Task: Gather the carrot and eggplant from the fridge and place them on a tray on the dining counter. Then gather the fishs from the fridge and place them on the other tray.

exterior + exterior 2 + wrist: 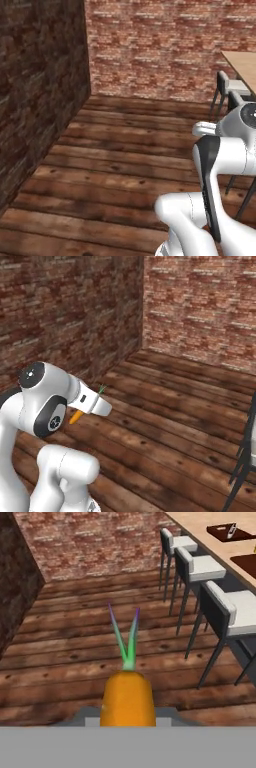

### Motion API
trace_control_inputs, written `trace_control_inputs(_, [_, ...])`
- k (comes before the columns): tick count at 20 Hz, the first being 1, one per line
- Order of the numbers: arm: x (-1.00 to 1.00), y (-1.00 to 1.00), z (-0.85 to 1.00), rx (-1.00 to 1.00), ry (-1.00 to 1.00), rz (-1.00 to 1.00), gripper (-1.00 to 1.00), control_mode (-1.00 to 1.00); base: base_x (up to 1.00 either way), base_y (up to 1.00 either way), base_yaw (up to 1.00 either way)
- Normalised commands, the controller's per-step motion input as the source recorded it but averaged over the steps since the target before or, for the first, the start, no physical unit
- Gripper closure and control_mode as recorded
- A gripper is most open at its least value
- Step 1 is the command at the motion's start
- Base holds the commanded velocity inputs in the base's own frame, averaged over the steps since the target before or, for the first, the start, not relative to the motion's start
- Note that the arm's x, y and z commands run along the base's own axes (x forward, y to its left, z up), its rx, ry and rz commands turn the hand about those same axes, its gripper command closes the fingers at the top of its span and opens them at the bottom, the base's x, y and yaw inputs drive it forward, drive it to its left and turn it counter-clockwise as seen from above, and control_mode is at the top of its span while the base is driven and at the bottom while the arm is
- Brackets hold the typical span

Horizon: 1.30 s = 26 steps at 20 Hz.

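Note:
My gripper [127, 718] is shut on the carrot [127, 698], an orange root whose green leaves point away from the hand. From the right base view, the carrot's [75, 417] orange tip sticks out below the white hand, held above the wood floor. The dining counter [210, 537] runs along the upper right of the hand view. One dark brown tray [226, 532] on it holds a small pale thing, too small to name. A second tray [247, 564] is cut by the right edge. The fridge is out of view.
Three grey-seated stools [212, 609] line the dining counter's [245, 65] near side. Brick walls [40, 90] close the left and far sides. Open wood floor [120, 150] lies ahead.

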Motion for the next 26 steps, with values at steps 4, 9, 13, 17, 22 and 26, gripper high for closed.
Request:
trace_control_inputs(4, [0.00,0.00,0.00,0.00,0.00,0.00,1.00,1.00,0.86,0.13,-0.30])
trace_control_inputs(9, [0.00,0.00,0.00,0.00,0.00,0.00,1.00,1.00,0.84,0.28,-0.33])
trace_control_inputs(13, [0.00,0.00,0.00,0.00,0.00,0.00,1.00,1.00,0.66,0.48,-0.40])
trace_control_inputs(17, [0.00,0.00,0.00,0.00,0.00,0.00,1.00,1.00,0.60,0.55,-0.44])
trace_control_inputs(22, [0.00,0.00,0.00,0.00,0.00,0.00,1.00,1.00,0.62,0.64,-0.46])
trace_control_inputs(26, [0.00,0.00,0.00,0.00,0.00,0.00,1.00,1.00,0.66,0.66,-0.46])
